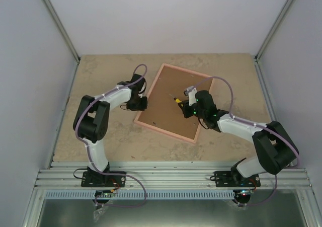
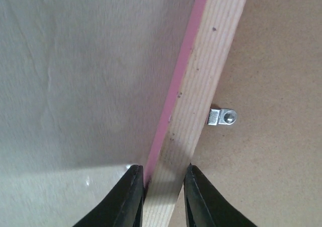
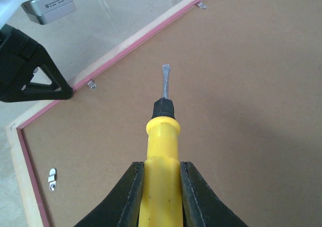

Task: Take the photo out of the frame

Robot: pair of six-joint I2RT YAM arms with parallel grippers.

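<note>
**Top view.** You see the frame (image 1: 166, 131) lying back up on the surface (image 1: 100, 76), with its brown board (image 1: 161, 103) facing the camera. The left end effector (image 1: 142, 105) meets the frame's rim. The right end effector (image 1: 185, 105) hangs over the middle of the board, with a yellow screwdriver (image 1: 177, 100) projecting from its fingertips.

**Left wrist view.** The left end effector (image 2: 162, 174) is pinched on the frame (image 2: 201, 86). One finger is against the pink outer side and the other against the inner side. The pale wooden rail passes between them and runs straight ahead of the fingertips. Bare surface (image 2: 75, 86) lies outside the outer finger, and board (image 2: 271, 136) outside the inner one. A small metal clip (image 2: 223, 117) sits ahead of the inner finger, touching the rail's inner edge and resting on the board.

**Right wrist view.** The right end effector (image 3: 161, 169) is clamped on the screwdriver (image 3: 162, 136) by its yellow handle. The flat blade (image 3: 165, 81) points straight ahead of the fingertips, over the board (image 3: 241, 111). You cannot tell whether the tip touches it. Farther ahead, the frame's rim (image 3: 126, 46) crosses the view at a slant. The left end effector (image 3: 30, 71) stands there, its black finger at the rim.
</note>
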